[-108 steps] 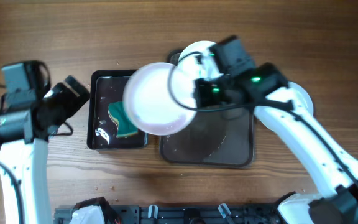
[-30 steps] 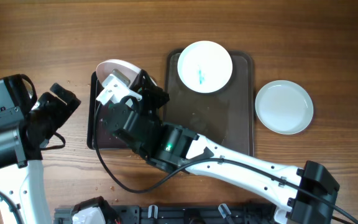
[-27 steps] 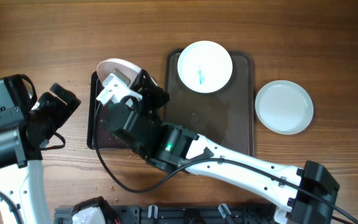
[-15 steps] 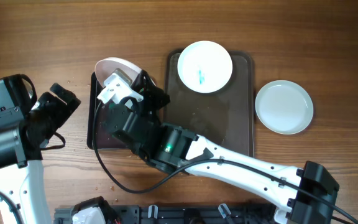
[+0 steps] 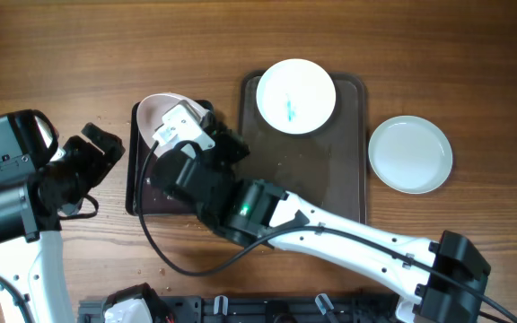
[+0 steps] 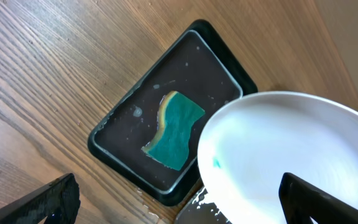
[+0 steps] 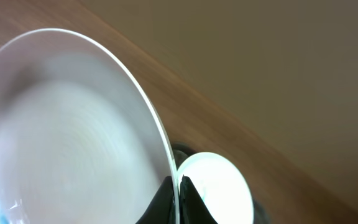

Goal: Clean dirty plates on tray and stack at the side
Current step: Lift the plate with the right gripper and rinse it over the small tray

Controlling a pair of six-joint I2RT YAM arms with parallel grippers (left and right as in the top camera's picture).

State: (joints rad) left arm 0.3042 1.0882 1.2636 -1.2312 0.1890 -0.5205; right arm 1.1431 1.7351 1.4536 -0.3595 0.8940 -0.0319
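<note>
1. So, one white plate [image 5: 410, 154] lies on the table [image 5: 240, 36] just beside the big tray [image 5: 330, 193]. It looks clean, so I think that one is done.
2. A second plate [image 5: 295, 96] sits at the far end of the big tray. It has a blue-green smear on it, so it needs a wash.
3. A third plate, the held plate [image 6: 284, 149], is up in the air, tilted over the small tray [image 6: 135, 112]. The right pincer [image 7: 178, 194] is pinched tight on its rim.
4. The held plate has a tiny blue-green spot near its edge. I think it is not clean yet.
5. The sponge [image 6: 174, 130] lies flat in the small tray, and nothing is touching it.
6. The left pincer [image 6: 178, 186] is wide open and holds nothing. It hangs just to the left of the small tray and the held plate.
7. My guess is that the job is about a third done. Two plates need scrubbing, and then they go on the stack at the side.
8. From above, the right arm covers most of the small tray and all of the sponge. Only a bit of the held plate peeks out there.
9. The right wrist view is blurry, so I cannot see dirt on the plate from there.
10. The left wrist view cuts off the far side of the held plate.
</note>
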